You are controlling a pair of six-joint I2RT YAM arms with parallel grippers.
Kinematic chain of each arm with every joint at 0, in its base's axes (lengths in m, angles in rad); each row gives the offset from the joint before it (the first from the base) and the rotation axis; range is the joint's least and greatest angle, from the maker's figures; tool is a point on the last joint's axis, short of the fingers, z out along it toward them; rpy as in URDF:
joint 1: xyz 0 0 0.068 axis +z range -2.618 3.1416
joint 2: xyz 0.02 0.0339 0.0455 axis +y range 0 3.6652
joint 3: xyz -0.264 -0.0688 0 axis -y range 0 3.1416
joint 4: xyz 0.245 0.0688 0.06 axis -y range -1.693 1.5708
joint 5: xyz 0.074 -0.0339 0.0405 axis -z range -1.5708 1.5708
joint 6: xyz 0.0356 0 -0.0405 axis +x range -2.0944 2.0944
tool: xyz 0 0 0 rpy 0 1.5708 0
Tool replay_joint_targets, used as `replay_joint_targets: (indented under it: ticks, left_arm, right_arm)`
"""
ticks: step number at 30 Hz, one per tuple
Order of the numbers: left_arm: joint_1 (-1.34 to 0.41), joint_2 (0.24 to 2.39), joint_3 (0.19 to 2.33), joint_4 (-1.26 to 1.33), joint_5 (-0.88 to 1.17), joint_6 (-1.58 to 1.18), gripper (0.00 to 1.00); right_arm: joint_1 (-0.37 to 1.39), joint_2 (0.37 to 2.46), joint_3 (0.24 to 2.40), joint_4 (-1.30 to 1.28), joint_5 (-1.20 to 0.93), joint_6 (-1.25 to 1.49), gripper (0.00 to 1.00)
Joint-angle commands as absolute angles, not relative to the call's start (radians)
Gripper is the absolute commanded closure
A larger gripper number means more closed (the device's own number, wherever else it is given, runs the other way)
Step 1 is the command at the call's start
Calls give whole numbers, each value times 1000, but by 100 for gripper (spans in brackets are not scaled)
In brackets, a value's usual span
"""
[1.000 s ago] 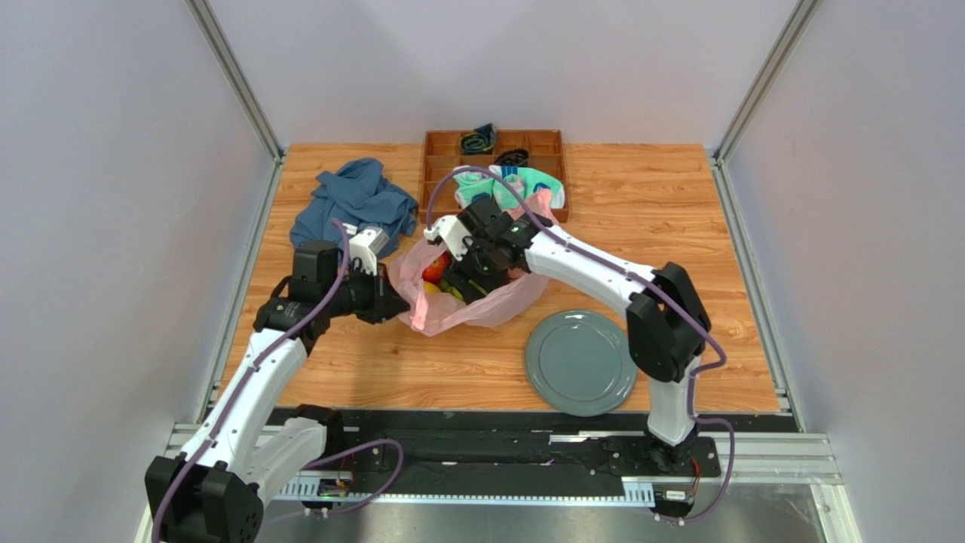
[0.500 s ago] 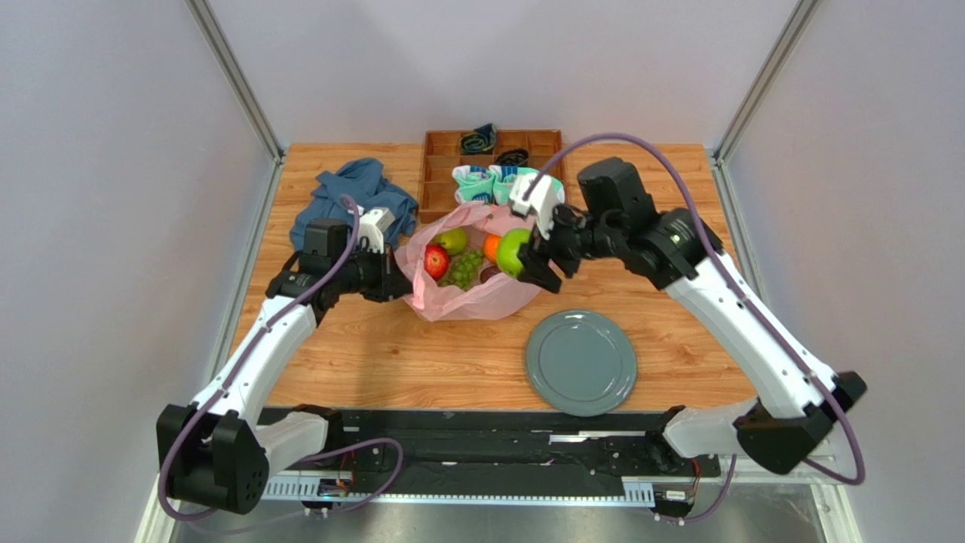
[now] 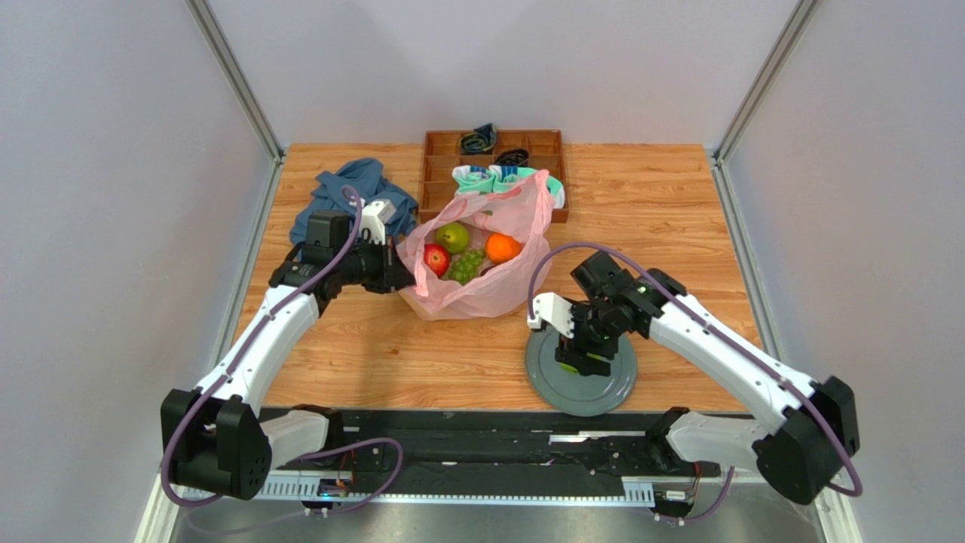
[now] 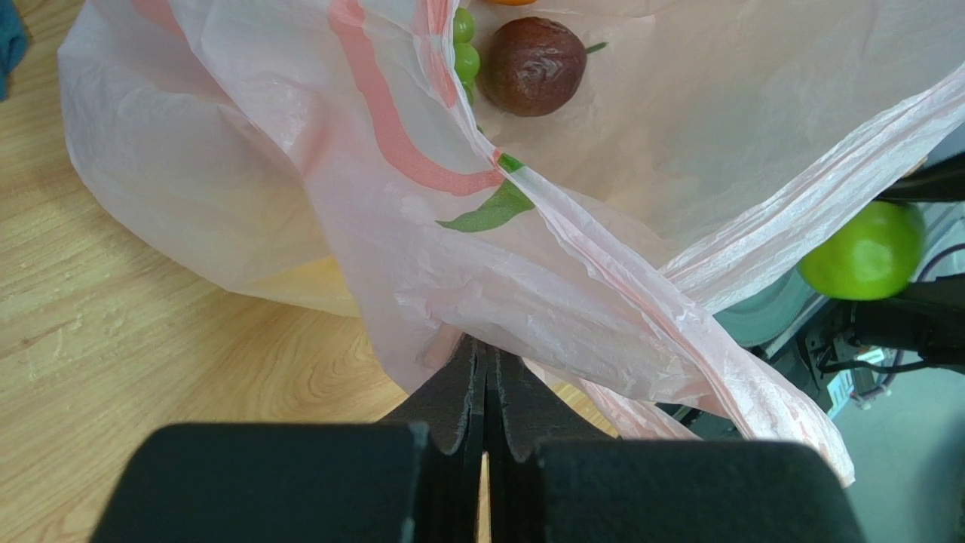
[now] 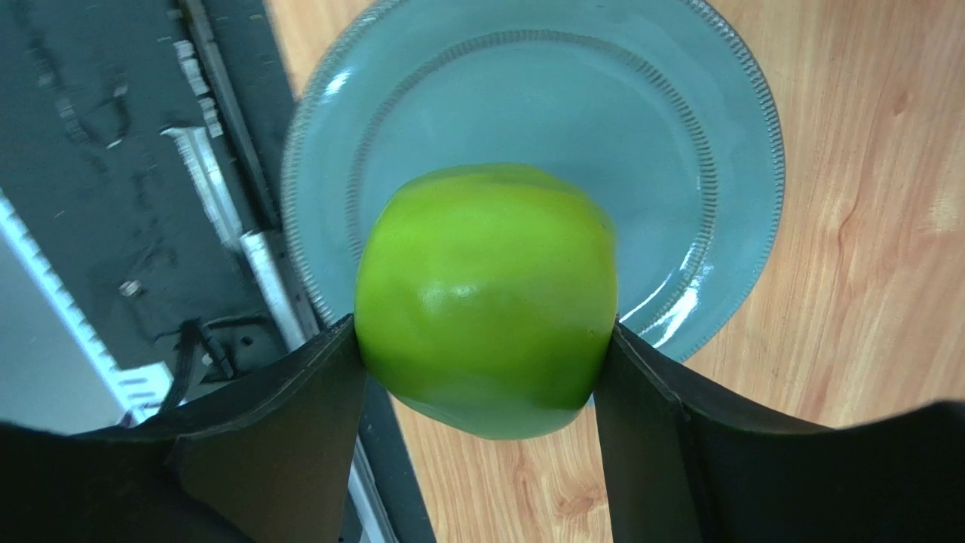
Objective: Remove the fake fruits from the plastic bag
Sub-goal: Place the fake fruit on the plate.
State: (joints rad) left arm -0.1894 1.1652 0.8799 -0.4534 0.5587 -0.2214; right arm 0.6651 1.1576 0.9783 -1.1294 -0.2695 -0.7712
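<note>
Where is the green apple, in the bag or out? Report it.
Out. The right gripper holds the green apple over the grey plate, apart from the pink plastic bag.

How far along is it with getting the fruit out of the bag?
No fruit lies on the plate yet. The right hand holds a green apple over it; the left hand pinches the bag. Red apple, orange, grapes, plum remain inside.

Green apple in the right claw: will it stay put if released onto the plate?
Probably rolls a little: the green apple is round and glossy, and the grey plate beneath looks smooth. The plate's raised rim may well stop it. Likely rigid: the right claw presses its sides with no visible dent.
</note>
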Motion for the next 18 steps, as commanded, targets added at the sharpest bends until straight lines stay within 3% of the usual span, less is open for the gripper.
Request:
replay_joint_targets:
  ticks: [1, 6, 7, 8, 9, 11, 15, 18]
  left_arm:
    - [-189, 1129, 871, -451, 558, -209, 100]
    - [-189, 1109, 844, -440, 558, -206, 100]
    - [-189, 1103, 838, -440, 560, -206, 100]
    - [-189, 1101, 835, -439, 563, -206, 100]
    - [-189, 1100, 827, -439, 564, -207, 100]
    - [-189, 1089, 818, -434, 566, -210, 100]
    - [-192, 1062, 755, -414, 558, -244, 100]
    - [-201, 1032, 721, -400, 552, -253, 100]
  right_arm:
    - [640, 1258, 956, -884, -204, -681, 67]
    - [638, 1347, 946, -767, -195, -603, 51]
    - [638, 1350, 943, -756, -201, -597, 38]
    - [637, 1351, 942, -762, -204, -600, 31]
    - [637, 1351, 951, -773, -207, -603, 2]
    - [638, 1350, 991, -848, -209, -611, 0]
    - [638, 1338, 1283, -1024, -339, -588, 0]
    - [637, 1394, 1484, -1086, -450, -501, 5]
